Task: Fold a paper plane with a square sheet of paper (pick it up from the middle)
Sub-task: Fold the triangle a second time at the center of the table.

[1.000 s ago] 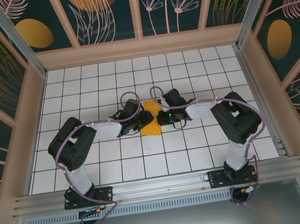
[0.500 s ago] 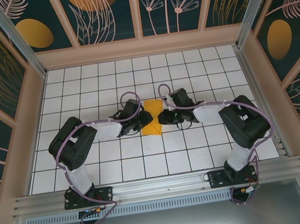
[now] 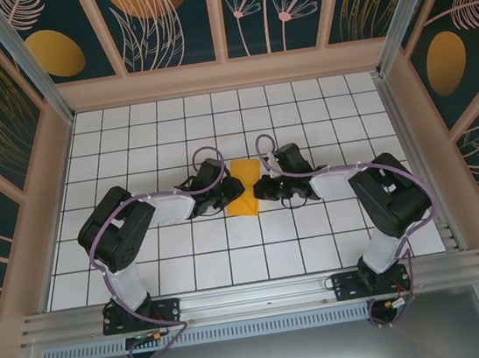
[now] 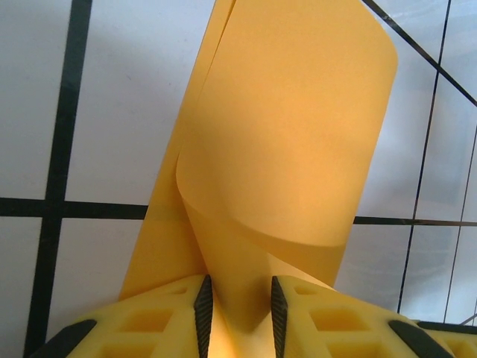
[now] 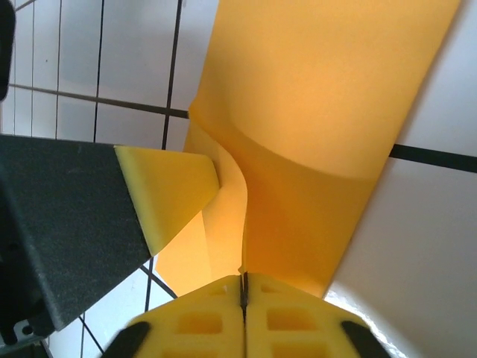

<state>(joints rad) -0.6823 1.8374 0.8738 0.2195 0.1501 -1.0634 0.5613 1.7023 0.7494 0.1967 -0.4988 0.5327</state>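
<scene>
The square sheet of paper [image 3: 242,187] is orange-yellow, partly folded, and lies mid-table between both grippers. My left gripper [image 3: 225,197] meets it from the left. In the left wrist view a curled fold of the sheet [image 4: 291,149] runs between the pads of that gripper [image 4: 238,287], whose jaws stand narrowly apart on it. My right gripper [image 3: 260,190] comes from the right. In the right wrist view this gripper [image 5: 244,277] is shut, with a raised edge of the paper [image 5: 320,112] pinched in its seam. The left gripper's yellow finger [image 5: 168,194] touches the sheet there.
The table [image 3: 189,265] is white with a black grid, walled by tan rails and patterned panels [image 3: 169,12]. Both arms [image 3: 123,234] [image 3: 387,195] reach inward from the near edge, with cables looping above the wrists. Open grid lies behind and in front of the paper.
The right arm's elbow swung to the right and its gripper drew back slightly right, uncovering more of the sheet's top. The left arm has barely moved.
</scene>
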